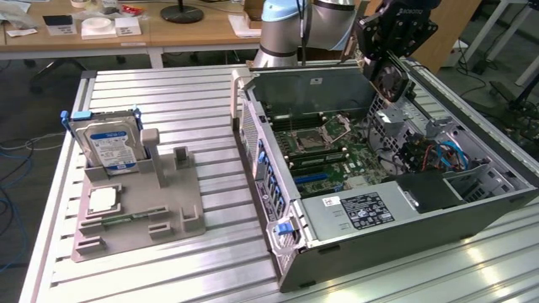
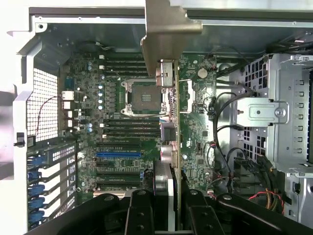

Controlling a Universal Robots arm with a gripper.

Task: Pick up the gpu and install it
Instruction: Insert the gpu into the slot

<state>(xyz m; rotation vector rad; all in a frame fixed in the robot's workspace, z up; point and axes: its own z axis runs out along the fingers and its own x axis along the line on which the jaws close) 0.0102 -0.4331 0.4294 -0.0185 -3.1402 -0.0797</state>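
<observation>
**Fingers pinching gpu over open case; card not yet seated**

Wrist view: the fingers point(image 2: 140, 210) of the gripper point(image 2: 168, 200) press on both faces of the gpu point(image 2: 167, 73). The card is seen edge-on, with its bracket point(image 2: 168, 29) at the far end. Beneath lies the motherboard point(image 2: 122, 98). Its blue slot point(image 2: 124, 153) is unoccupied and apart from the card, which appears to run crosswise to it.

Exterior view: the gripper hangs at one o'clock over the case point(image 1: 404, 221), gpu fan face showing, clear of the board. A hard drive point(image 1: 110, 148) stands in its holder point(image 1: 135, 214) at nine o'clock, well apart.

Assessment: pickup is done, and carry-and-align is in hand. In my judgement, seating calls for the card edge turned parallel to a slot and directly over it, then a straight push.
</observation>
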